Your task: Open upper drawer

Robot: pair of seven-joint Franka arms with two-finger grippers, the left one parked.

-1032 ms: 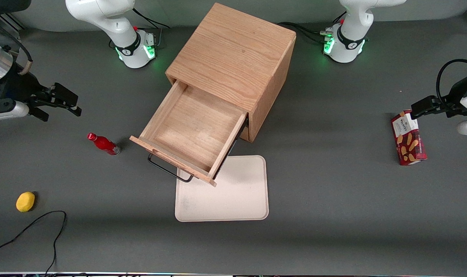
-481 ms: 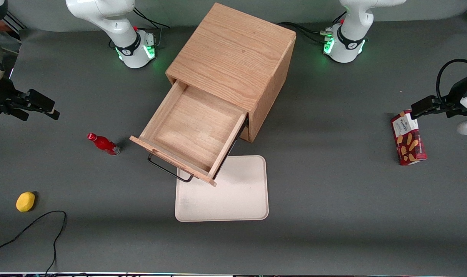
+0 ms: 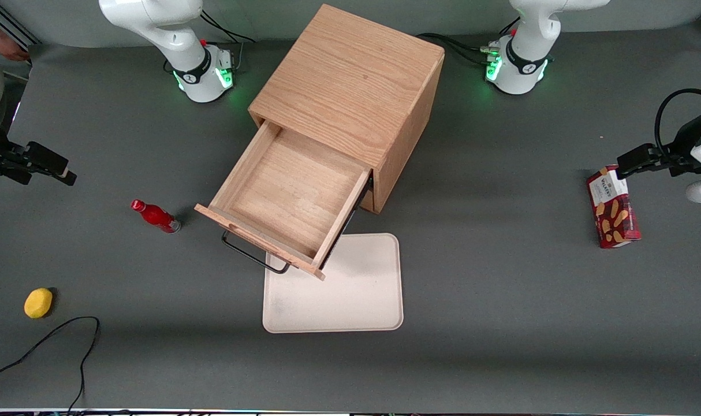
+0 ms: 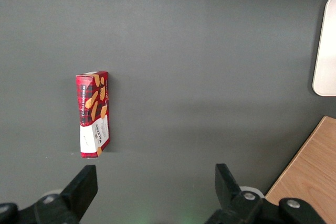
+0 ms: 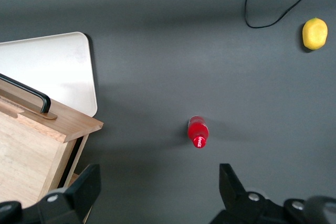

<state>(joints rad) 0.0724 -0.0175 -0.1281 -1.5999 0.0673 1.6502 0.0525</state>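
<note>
The upper drawer point(image 3: 287, 199) of the oak cabinet point(image 3: 350, 86) stands pulled far out, its shallow wooden box empty. Its long black wire handle point(image 3: 252, 257) faces the front camera; the handle point(image 5: 26, 95) and a corner of the drawer front point(image 5: 58, 124) also show in the right wrist view. My gripper point(image 3: 50, 167) hangs open and empty over bare table toward the working arm's end, well clear of the drawer. Its two fingers point(image 5: 86, 184) stand wide apart above the mat point(image 5: 157, 192). The lower drawer is hidden under the open one.
A cream tray point(image 3: 350, 289) lies on the table in front of the cabinet, partly under the drawer. A red bottle point(image 3: 154, 216) stands between gripper and drawer. A yellow lemon point(image 3: 38, 303) and a black cable point(image 3: 50, 341) lie nearer the camera. A biscuit box point(image 3: 612, 208) lies toward the parked arm's end.
My gripper has drawn away from the drawer toward the working arm's end of the table. The drawer has stayed open and still.
</note>
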